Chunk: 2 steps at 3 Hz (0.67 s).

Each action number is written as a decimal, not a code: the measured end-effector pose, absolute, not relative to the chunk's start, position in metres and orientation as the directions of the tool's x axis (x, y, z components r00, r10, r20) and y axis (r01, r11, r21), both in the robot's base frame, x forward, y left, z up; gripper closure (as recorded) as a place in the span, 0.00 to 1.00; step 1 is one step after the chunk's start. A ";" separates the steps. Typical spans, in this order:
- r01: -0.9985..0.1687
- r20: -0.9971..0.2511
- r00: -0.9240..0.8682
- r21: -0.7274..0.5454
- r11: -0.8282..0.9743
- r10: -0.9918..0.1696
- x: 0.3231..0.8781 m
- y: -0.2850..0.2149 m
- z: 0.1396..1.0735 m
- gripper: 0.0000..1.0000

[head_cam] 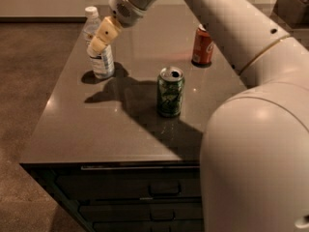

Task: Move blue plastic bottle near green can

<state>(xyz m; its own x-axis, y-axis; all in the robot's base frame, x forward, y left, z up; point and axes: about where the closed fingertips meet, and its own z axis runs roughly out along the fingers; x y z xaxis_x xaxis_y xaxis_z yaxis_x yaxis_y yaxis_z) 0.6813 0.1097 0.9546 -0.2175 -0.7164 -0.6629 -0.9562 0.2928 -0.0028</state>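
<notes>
The gripper (pixel 95 45) hangs right against the bottle (pixel 103 64), far left of the green can (pixel 170 92). Whether it grasps, I cannot tell.

No legible text; claw (pixel 96 43) at blue plastic bottle (pixel 103 65).

The gripper (pixel 95 46) is at the blue plastic bottle (pixel 103 64), far left. Bare tabletop (pixel 96 129) lies between it and the green can (pixel 170 92). A red soda can (pixel 203 46) stands well behind.

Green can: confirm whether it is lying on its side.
No, the green can stands upright on the table, while the gripper is by the blue plastic bottle.
</notes>
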 end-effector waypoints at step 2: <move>-0.965 -0.683 -0.185 -0.009 0.262 -0.707 0.691 0.143 0.956 0.17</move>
<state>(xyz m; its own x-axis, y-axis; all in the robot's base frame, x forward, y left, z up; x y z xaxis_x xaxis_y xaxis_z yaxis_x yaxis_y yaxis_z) 0.6912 0.1432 0.9562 -0.1850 -0.7067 -0.6829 -0.9651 0.2616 -0.0092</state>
